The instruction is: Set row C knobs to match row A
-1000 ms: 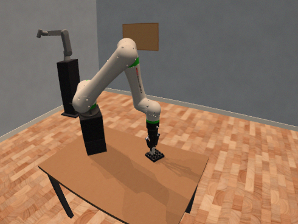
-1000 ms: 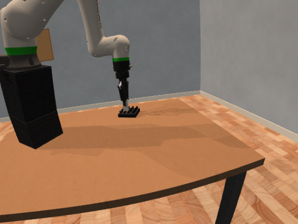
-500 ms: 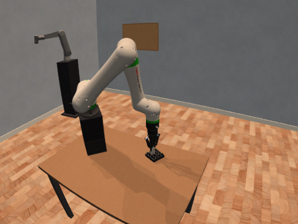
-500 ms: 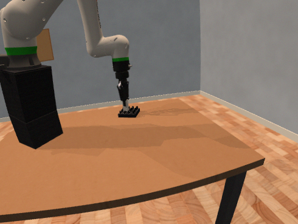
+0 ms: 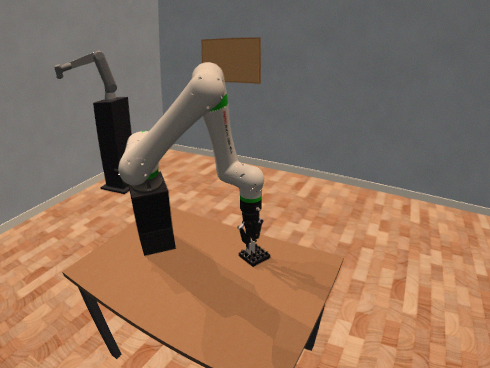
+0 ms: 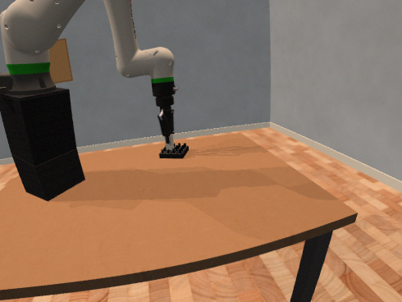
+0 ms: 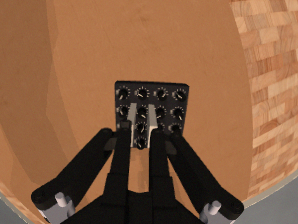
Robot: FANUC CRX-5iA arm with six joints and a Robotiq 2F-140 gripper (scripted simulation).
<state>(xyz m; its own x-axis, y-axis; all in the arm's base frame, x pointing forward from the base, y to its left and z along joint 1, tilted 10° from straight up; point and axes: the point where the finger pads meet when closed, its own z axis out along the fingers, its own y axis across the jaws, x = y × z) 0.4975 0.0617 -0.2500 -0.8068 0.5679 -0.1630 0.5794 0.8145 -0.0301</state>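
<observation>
The small black knob box [image 5: 260, 258] [image 6: 179, 153] [image 7: 174, 106] stands on its feet on the brown table [image 5: 200, 300] [image 6: 185, 205], toward the far side. My gripper [image 5: 251, 246] [image 6: 168, 144] [image 7: 141, 112] points straight down onto it. In the wrist view the two fingers straddle a knob in the second column from the left, with a small gap on each side. The fingers stand narrow but loosened and are not clamped on the knob. The knob names and white lines are too small to read.
The arm's black pedestal [image 5: 152, 220] [image 6: 41, 144] stands on the table's back left part. A second grey arm on a black column [image 5: 112, 140] stands on the floor behind. The table edge lies to the right of the box in the wrist view.
</observation>
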